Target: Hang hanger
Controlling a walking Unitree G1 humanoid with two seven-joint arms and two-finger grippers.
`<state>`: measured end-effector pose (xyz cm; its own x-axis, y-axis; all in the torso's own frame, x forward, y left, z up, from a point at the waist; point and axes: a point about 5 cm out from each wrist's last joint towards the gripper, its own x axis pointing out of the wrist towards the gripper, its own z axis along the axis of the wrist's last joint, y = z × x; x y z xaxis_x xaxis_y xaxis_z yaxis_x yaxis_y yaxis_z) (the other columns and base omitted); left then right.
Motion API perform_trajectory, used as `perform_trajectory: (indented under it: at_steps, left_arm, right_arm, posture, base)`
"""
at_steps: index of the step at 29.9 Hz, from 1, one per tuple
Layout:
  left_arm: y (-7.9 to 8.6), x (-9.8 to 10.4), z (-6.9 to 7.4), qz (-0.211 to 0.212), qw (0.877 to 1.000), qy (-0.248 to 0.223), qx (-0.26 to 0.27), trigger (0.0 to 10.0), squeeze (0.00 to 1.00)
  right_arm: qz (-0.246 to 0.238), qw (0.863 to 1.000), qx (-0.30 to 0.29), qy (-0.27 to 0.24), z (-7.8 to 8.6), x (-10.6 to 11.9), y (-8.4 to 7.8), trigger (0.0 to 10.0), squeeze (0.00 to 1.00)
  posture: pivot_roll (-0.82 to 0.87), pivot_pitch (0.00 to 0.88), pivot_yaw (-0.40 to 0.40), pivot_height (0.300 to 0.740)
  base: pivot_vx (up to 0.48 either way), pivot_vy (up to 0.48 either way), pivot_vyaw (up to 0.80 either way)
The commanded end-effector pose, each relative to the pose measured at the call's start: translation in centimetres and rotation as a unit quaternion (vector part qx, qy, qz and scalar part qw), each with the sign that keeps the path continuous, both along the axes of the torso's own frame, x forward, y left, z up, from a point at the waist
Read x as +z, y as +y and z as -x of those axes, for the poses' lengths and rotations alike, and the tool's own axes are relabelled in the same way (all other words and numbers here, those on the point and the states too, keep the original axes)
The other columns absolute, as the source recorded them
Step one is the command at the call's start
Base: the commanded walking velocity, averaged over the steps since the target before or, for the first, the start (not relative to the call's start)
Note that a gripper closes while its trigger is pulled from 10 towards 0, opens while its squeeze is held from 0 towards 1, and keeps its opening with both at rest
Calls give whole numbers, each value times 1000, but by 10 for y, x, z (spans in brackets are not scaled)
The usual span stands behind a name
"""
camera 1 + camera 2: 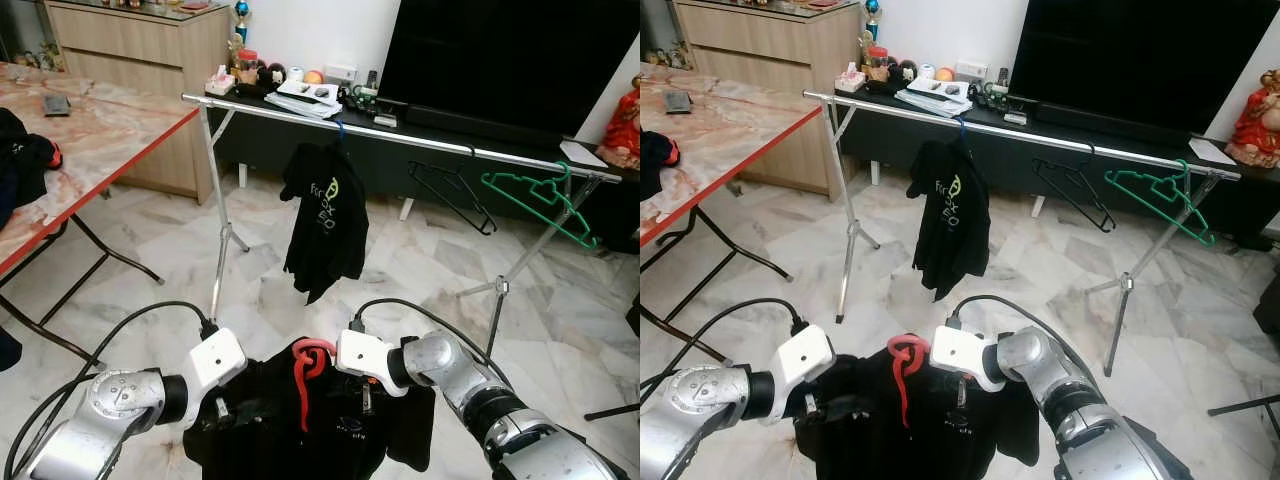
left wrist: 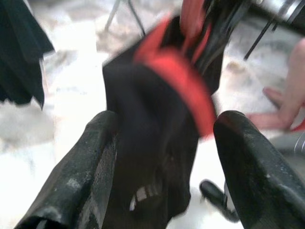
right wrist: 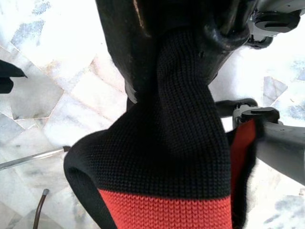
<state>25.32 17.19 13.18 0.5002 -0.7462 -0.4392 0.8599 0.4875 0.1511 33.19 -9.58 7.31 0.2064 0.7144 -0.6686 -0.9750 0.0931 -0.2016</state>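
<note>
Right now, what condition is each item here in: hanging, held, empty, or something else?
Black garment: held up between both end effectors, on a red hanger.
Black shirt: hanging on the rail.
Black hanger: on the rail, empty.
Green hanger: on the rail, empty.
TV: off.

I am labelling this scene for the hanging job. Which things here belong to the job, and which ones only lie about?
Belong to the job:
- red hanger carrying a black garment
- left gripper and right gripper, both at that garment
- clothes rail

Only lying about:
- hung black shirt
- black hanger
- green hanger
- marble table
</note>
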Motion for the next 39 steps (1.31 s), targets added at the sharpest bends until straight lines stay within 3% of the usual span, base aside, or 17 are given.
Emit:
perform_trajectory:
  at_steps: [1,13,17,30,31,32,34,35,39]
  left_arm:
    - [-1,3,1,-2,1000,1,-10,10000,0]
    - [-18,-22,1,-23,998,40,-36,10000,0]
    - [-22,-30,-1,-38,998,44,-36,10000,0]
    - [-31,-39,-9,-29,998,44,-30,10000,0]
    - [-33,-39,-9,-29,998,44,-34,8392,0]
    - [-34,-40,-9,-31,998,43,-38,5255,0]
    - [-35,-40,-9,-30,998,44,-38,4824,0]
    - [-37,-39,-10,-25,998,44,-38,39,0]
    - [-39,-39,-10,-21,998,43,-42,0,0]
  right_arm:
    - [-1,1000,9,-3,1,0,1,0,0]
    - [-45,997,56,8,7,5,21,0,0]
    - [-46,997,61,4,7,6,22,0,0]
    - [-65,995,78,9,8,10,27,0,0]
    - [-66,994,81,10,8,10,28,0,0]
    - [-68,994,82,11,8,10,28,0,0]
    - [-69,994,82,11,8,11,29,0,0]
    - [-69,994,83,11,8,11,29,0,0]
    - [-69,994,83,12,8,11,28,0,0]
  posture:
    - [220,0,-153,740]
    - [208,0,-141,740]
    - [204,0,-138,740]
    - [201,0,-139,740]
    - [201,0,-141,740]
    - [201,0,-141,740]
    - [201,0,-141,740]
    - [197,0,-144,740]
    - [197,0,-145,740]
  base:
    - [0,0,0]
    - [0,0,0]
    - [0,0,0]
    - [0,0,0]
    - [0,0,0]
    - [0,0,0]
    - [0,0,0]
    - [0,0,0]
    - [0,0,0]
